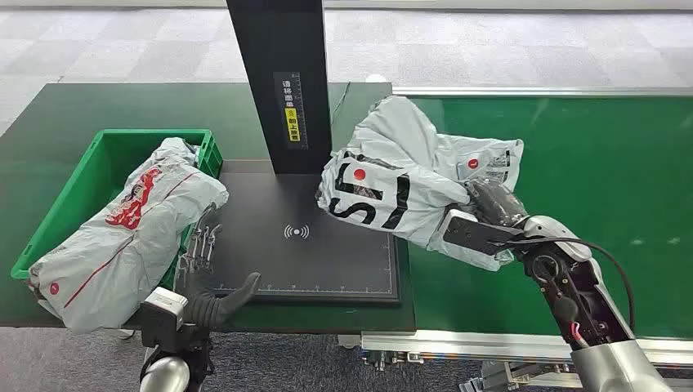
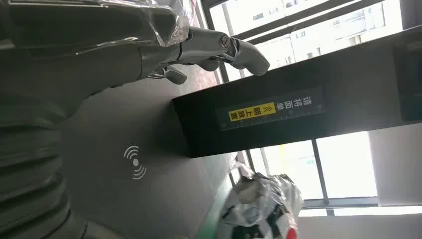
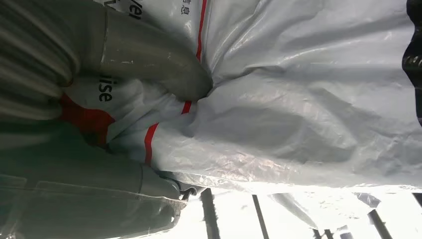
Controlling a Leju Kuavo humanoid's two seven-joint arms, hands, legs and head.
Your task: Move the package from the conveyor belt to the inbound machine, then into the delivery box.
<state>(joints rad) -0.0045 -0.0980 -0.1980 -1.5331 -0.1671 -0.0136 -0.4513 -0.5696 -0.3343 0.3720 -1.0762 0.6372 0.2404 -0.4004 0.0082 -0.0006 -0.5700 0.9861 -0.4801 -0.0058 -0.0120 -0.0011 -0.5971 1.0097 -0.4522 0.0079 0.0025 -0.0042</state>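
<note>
Head view: the right hand (image 1: 489,214) grips a crumpled grey plastic package (image 1: 391,181) with bold black lettering and small red dots. The package hangs partly over the right edge of the black inbound machine (image 1: 327,245), the rest over the green conveyor belt (image 1: 572,171); whether it touches the platform cannot be told. The machine's black post (image 1: 279,82) carries a yellow label and stands just beside the package. At the left, a green delivery box (image 1: 98,167) on the dark green bench (image 1: 49,122) holds a second grey package (image 1: 131,233) with red print, which spills over the box's near rim. The left hand (image 1: 200,269) hovers at the platform's left edge, fingers spread, holding nothing.

Left wrist view: the left hand (image 2: 199,47) is extended with fingers apart above the dark platform, near its white wireless mark (image 2: 134,162). The post (image 2: 298,119) with the yellow label lies beyond, and the black-lettered package (image 2: 263,206) is seen further off.

Right wrist view: the right hand's thumb (image 3: 154,57) presses into the package's wrinkled grey film (image 3: 298,99), which shows a red stripe and small dark lettering. The film bunches tightly at the thumb tip.
</note>
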